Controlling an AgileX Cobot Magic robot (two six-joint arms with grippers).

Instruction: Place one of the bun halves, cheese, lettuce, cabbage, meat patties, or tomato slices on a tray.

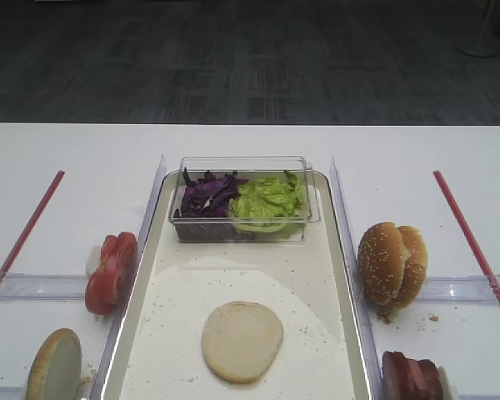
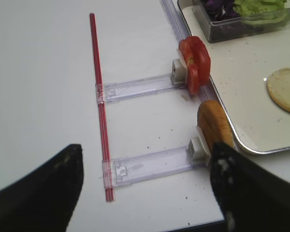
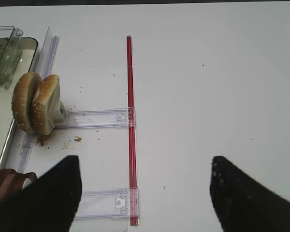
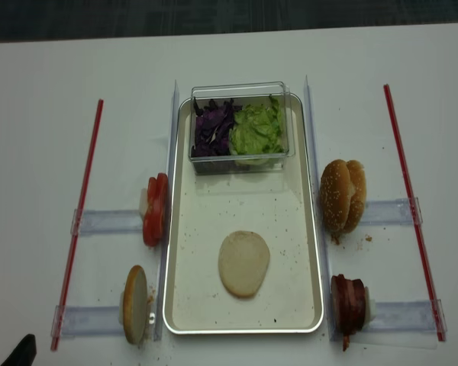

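The left gripper (image 2: pixel 145 193) hangs partly open and empty over bare table; the right gripper (image 3: pixel 145 193) is likewise spread and holds nothing. Just ahead and right of the left claw stands a bun on edge (image 2: pixel 213 126), then the tomato slices (image 2: pixel 194 62). Beyond them the flat bun half (image 1: pixel 242 340) already lies on the tray (image 1: pixel 343 275). For the next piece, I'd approach from above and close squarely across it.
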